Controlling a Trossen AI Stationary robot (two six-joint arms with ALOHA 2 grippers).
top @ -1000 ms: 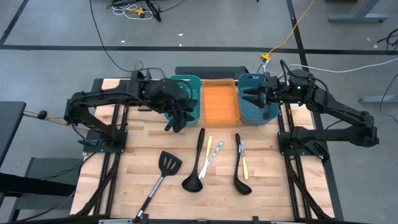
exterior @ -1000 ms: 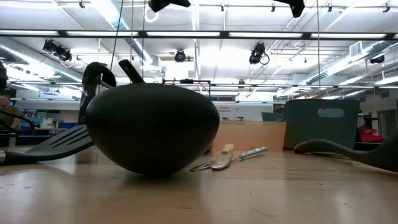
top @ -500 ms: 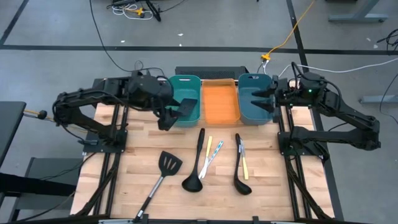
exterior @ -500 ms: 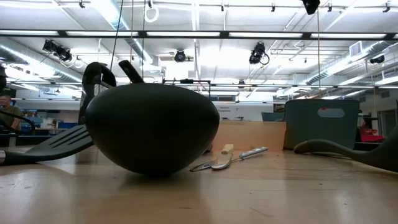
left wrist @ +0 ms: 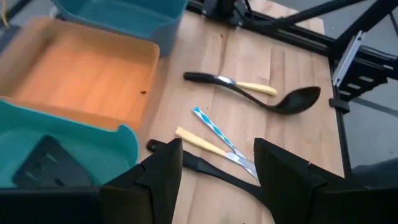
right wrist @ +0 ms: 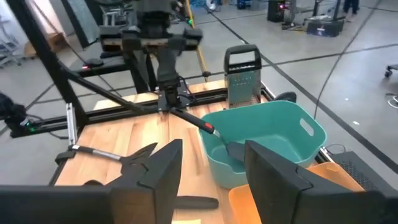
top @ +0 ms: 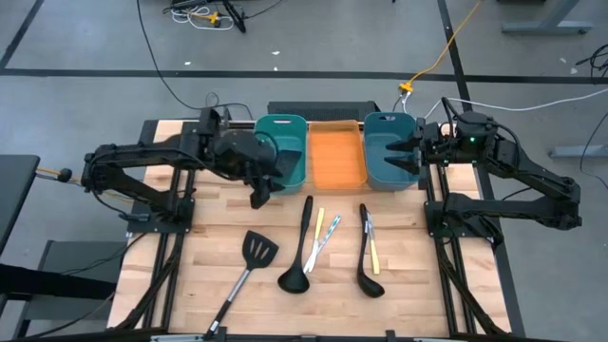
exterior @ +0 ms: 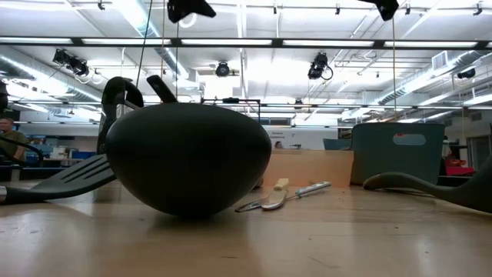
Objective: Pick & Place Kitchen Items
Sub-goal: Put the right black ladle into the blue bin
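Black ladles point(top: 296, 255) lie before 3 bins point(top: 336, 155); both arms' jaws apart, empty.

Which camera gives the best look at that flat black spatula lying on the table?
The high view: the whole slotted spatula, head and handle, lies in plain sight. The low view shows only its head edge-on beside a ladle. Of the wrist views, only the right one shows it.

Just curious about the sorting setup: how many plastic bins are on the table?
3, in a row at the table's far edge: left teal bin, orange bin in the middle, right teal bin. None seem hidden.
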